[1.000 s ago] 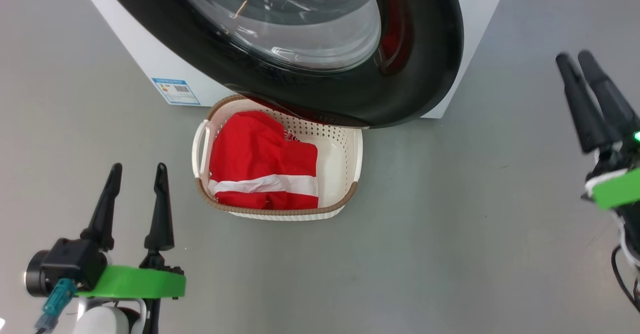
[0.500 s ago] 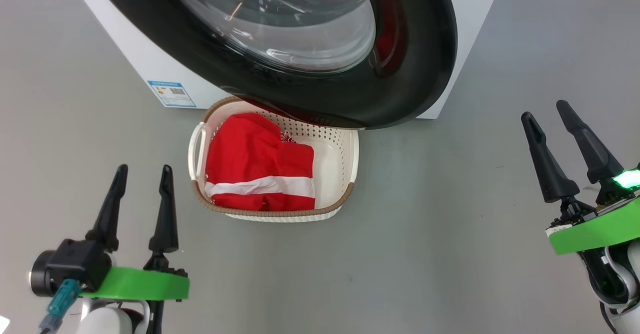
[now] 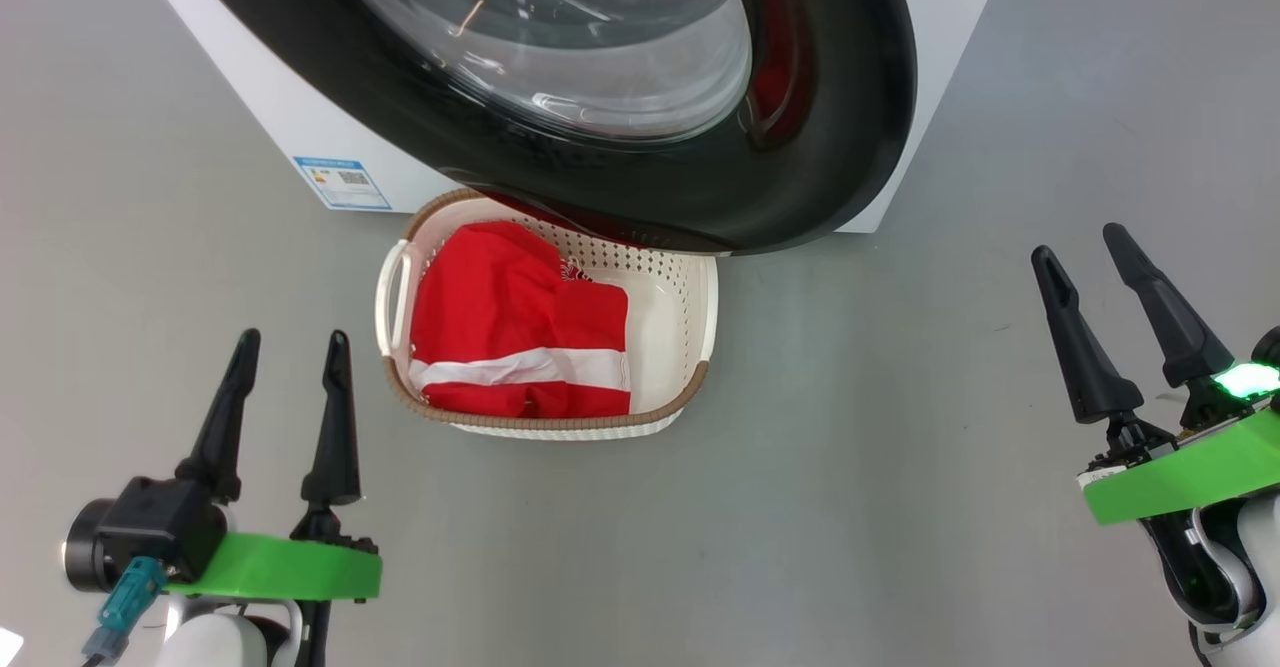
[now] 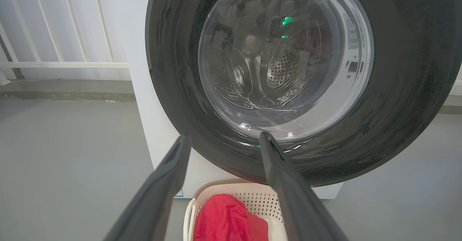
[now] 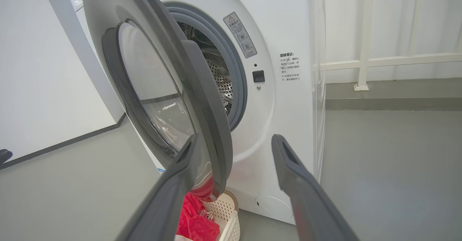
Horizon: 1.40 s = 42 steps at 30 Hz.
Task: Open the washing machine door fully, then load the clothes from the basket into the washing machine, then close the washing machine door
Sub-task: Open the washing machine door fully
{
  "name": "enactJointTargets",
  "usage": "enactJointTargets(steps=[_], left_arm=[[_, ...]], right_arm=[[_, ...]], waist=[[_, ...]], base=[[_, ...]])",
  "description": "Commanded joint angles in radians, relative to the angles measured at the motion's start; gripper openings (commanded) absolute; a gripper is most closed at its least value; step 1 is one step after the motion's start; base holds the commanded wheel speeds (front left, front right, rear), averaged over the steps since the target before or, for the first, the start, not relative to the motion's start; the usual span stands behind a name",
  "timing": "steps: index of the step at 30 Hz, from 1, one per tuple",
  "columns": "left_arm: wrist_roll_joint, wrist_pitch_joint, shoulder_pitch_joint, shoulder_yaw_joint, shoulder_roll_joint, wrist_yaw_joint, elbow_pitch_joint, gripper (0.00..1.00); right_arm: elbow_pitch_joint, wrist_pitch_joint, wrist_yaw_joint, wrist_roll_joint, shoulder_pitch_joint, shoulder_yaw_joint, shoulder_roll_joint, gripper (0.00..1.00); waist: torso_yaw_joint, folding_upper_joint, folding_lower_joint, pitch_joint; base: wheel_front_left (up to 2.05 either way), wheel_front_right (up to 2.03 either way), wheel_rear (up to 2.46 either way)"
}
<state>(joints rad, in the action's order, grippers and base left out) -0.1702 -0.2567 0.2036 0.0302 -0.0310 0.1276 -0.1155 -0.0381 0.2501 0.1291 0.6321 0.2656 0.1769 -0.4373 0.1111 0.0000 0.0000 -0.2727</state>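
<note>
Floor of plain grey runs under everything. On it stands the washing machine, white and boxy. The washing machine door, a glossy black ring around a bulging glass window, is swung partly out. From the right wrist, the gap beside it shows the grey-blue gasket and the steel drum.

The basket sits on the floor just in front of the machine, its far end under the door's lower edge. The clothes, red with a white stripe, lie inside it and fill its left part.

The left hand hangs over the floor near the basket's left side, fingers spread wide and holding nothing. The right hand is well apart to the right, also wide and empty.

A small blue sticker sits low on the machine's front.
</note>
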Motion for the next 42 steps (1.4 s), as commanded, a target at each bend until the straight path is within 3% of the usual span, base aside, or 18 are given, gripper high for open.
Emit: enactJointTargets(steps=[1,14,15,17,18,23,30,36,42], left_arm=[[0.000,-0.005,0.006,-0.030,-0.023,0.003,0.021,1.00],[-0.002,-0.005,0.015,-0.031,-0.025,0.003,0.018,1.00],[-0.002,-0.005,0.015,-0.031,-0.025,0.003,0.018,1.00],[-0.002,-0.005,0.017,-0.031,-0.025,0.003,0.018,1.00],[-0.002,-0.005,0.018,-0.032,-0.026,0.003,0.018,1.00],[-0.001,-0.005,0.018,-0.034,-0.026,0.003,0.018,1.00],[-0.002,-0.005,0.023,-0.031,-0.029,0.003,0.020,1.00],[-0.004,-0.005,0.026,-0.032,-0.030,0.003,0.021,1.00],[-0.004,-0.005,0.032,-0.033,-0.029,0.003,0.025,1.00]], right_arm=[[0.015,0.012,0.002,0.006,0.009,0.016,-0.026,1.00],[-0.026,0.012,0.002,0.051,0.070,0.039,-0.051,0.97],[-0.029,0.012,0.002,0.065,0.077,0.042,-0.051,0.53],[-0.038,0.012,0.002,0.089,0.095,0.050,-0.057,0.10],[-0.043,0.012,0.002,0.108,0.107,0.056,-0.060,0.00],[-0.073,0.004,0.002,0.238,0.189,0.106,-0.097,0.00],[-0.106,-0.091,0.002,0.469,0.313,0.161,-0.158,0.00],[-0.168,-0.266,0.002,0.706,0.417,0.192,-0.188,0.00],[-0.237,-0.410,0.002,0.843,0.510,0.220,-0.183,0.00]], waist=[[0.001,0.0000,0.0000,-0.002],[0.008,0.0000,0.0000,-0.007],[0.008,0.0000,0.0000,-0.008],[0.008,0.0000,0.0000,-0.010],[0.008,0.0000,0.0000,-0.011],[0.004,0.0000,0.0000,-0.014],[0.007,0.0000,0.0000,-0.025],[0.013,0.0000,0.0000,-0.035],[0.019,0.0000,0.0000,-0.050]], base=[[0.00,0.00,0.00],[0.00,0.00,0.00],[0.00,0.00,0.00],[0.00,0.00,0.00],[0.00,0.00,0.00],[0.00,0.00,0.00],[0.00,0.00,0.00],[0.00,0.00,0.00],[0.00,0.00,0.00]])
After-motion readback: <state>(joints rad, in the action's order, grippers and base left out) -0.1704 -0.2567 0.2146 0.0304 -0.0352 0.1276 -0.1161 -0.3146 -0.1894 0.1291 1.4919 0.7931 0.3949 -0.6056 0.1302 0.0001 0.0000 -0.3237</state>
